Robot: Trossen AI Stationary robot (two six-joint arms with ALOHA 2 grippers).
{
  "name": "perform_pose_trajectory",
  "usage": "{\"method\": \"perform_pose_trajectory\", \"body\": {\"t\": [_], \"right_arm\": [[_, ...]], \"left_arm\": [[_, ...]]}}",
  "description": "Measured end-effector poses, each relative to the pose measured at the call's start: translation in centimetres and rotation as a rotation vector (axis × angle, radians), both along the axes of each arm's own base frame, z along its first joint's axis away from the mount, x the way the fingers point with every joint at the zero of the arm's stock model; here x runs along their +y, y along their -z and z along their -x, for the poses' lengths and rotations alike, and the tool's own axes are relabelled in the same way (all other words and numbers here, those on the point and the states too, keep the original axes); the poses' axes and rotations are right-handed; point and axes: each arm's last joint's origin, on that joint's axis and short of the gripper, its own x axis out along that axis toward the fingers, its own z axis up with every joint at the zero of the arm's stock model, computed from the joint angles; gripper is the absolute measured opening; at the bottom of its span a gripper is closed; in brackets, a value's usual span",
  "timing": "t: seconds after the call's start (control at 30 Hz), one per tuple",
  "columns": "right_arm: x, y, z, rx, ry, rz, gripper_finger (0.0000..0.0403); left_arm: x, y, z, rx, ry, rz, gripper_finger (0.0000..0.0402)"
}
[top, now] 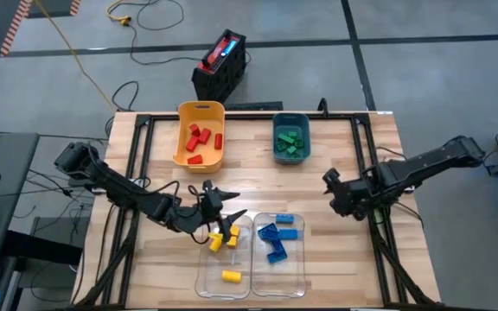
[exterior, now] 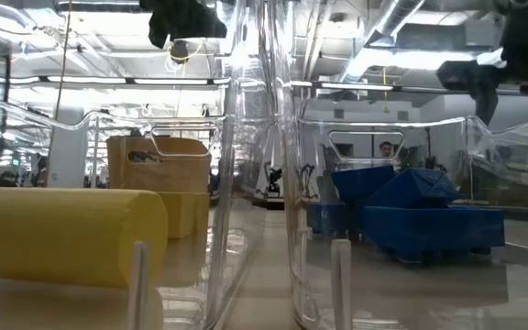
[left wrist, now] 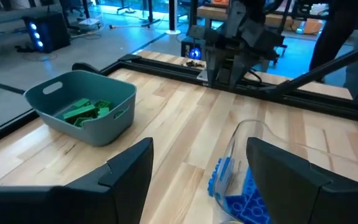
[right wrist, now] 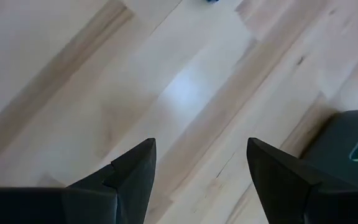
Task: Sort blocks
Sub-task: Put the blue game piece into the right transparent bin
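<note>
You had the left gripper (top: 225,216) spread wide over the left clear bin (top: 225,259), at 7 o'clock on the table (top: 335,186), above its yellow blocks (top: 223,239). Your right gripper (top: 331,184) waited wide at 3 o'clock. No writing was readable.

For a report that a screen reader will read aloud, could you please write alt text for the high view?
Seen from above, the left gripper hangs open over the clear bin of yellow blocks, while the right gripper waits open above bare table. Blue blocks fill a second clear bin; red blocks sit in a yellow bin, green blocks in a teal bin.
</note>
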Motion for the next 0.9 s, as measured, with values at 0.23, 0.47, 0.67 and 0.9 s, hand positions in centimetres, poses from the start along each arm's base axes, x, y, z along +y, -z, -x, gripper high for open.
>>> {"method": "perform_pose_trajectory", "body": {"t": [0.23,0.47,0.67,0.9], "right_arm": [[0.2,0.8,-0.8,0.050,0.007,0.014,0.0266],[0.1,0.3,-1.3,-0.069,0.121,0.056,0.0266],[-0.4,0.3,-1.3,-0.082,0.222,0.073,0.0266],[-0.7,0.1,-2.0,-0.146,0.304,0.028,0.0265]], "left_arm": [[1.0,-0.1,-0.3,-0.011,-0.056,0.001,0.0251],[2.6,1.0,-0.7,0.051,-0.136,0.031,0.0251],[3.0,1.2,-0.7,0.057,-0.158,0.057,0.0251],[3.0,1.0,-0.8,0.048,-0.151,0.043,0.0251]]}}
